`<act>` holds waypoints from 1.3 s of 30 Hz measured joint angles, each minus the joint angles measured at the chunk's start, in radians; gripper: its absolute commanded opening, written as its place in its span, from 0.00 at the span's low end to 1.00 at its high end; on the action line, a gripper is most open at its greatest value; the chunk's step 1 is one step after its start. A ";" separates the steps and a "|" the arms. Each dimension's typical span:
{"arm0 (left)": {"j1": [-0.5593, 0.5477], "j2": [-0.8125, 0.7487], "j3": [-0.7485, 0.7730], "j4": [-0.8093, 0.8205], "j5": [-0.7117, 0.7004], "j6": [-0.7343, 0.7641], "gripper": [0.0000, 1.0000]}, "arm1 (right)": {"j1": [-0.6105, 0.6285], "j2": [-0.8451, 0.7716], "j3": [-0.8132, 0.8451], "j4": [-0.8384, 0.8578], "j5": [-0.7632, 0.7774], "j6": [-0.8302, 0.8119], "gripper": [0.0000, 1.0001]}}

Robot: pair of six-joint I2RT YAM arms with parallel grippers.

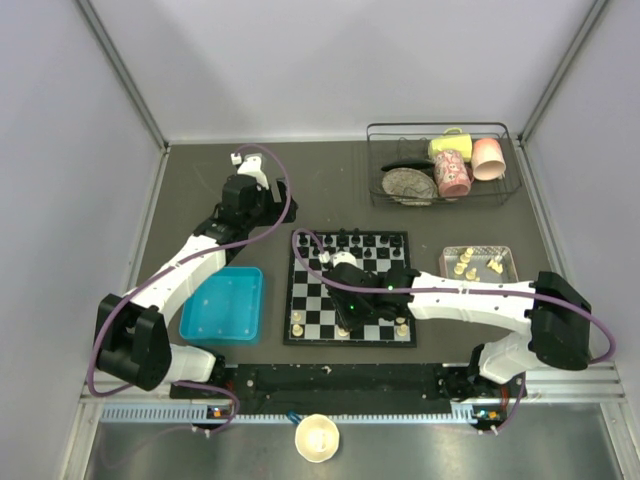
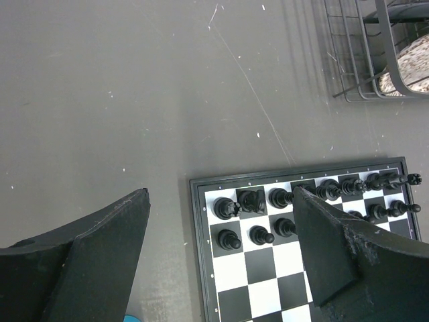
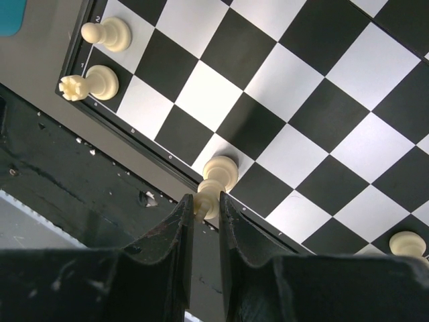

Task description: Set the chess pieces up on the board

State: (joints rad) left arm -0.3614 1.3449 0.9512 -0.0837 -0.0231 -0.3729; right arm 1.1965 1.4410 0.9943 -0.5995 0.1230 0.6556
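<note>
— Over by the near edge of the board (image 1: 320, 292), what is the right claw (image 3: 206, 201) doing?

— It is pinching a cream chess piece (image 3: 218, 169) by its top, jaws narrow. The base is sitting over a white square in the row against the dark border. I am not managing to tell whether it is touching down.

— Is anything crowding it?

— Two corner pieces (image 3: 99, 82), cream as well, are standing toward the board's near left corner. Two more cream pieces are standing off to the right. All are staying well apart from the claw. The right arm itself is lying across the board's right half, and black pieces (image 1: 355, 242) are lining the far rows.

— And the left claw (image 2: 221, 194)?

— It is hanging wide open over the table (image 2: 134, 100), by the board's far left corner.

— What is sitting around the board?

— A blue tray (image 1: 225, 305) is lying just beside its left side. A pinkish-grey tray (image 1: 480, 255) is holding spare cream pieces (image 1: 463, 263) on its right. A wire basket (image 1: 440, 126) with cups (image 1: 452, 172) is standing beyond.
</note>
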 measured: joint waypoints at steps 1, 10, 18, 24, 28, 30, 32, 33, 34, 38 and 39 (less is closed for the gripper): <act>0.000 0.000 0.000 0.000 0.000 0.000 0.91 | 0.002 0.000 0.000 0.003 0.000 0.000 0.00; 0.000 0.000 0.000 0.000 0.001 0.000 0.91 | 0.002 0.000 0.000 0.018 0.008 0.003 0.00; 0.000 0.000 0.000 0.000 0.001 0.000 0.91 | 0.002 0.000 0.000 0.031 0.007 0.003 0.00; 0.000 0.000 0.000 0.000 0.001 0.000 0.91 | 0.005 0.000 -0.014 0.033 0.007 0.004 0.00; 0.000 0.000 0.000 0.000 0.001 0.000 0.91 | 0.005 0.002 -0.021 0.032 0.007 0.005 0.00; 0.000 0.000 0.000 0.000 0.001 0.000 0.91 | 0.005 0.002 -0.021 0.033 0.007 0.008 0.00; 0.000 0.000 0.000 0.000 0.001 0.000 0.91 | 0.005 0.002 -0.021 0.033 0.007 0.011 0.00; 0.000 0.000 0.000 0.000 0.001 0.000 0.91 | 0.005 0.002 -0.021 0.033 0.007 0.011 0.00; 0.000 0.000 0.000 0.000 0.001 0.000 0.91 | 0.005 0.002 -0.021 0.034 0.007 0.011 0.00; 0.000 0.001 0.000 0.000 0.004 0.000 0.91 | 0.005 0.002 -0.021 0.034 0.007 0.011 0.00; 0.000 0.001 0.000 0.000 0.004 0.000 0.91 | 0.005 0.002 -0.021 0.035 0.007 0.011 0.00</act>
State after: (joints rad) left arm -0.3614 1.3457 0.9512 -0.0837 -0.0193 -0.3729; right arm 1.2018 1.4433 0.9730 -0.5648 0.1299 0.6670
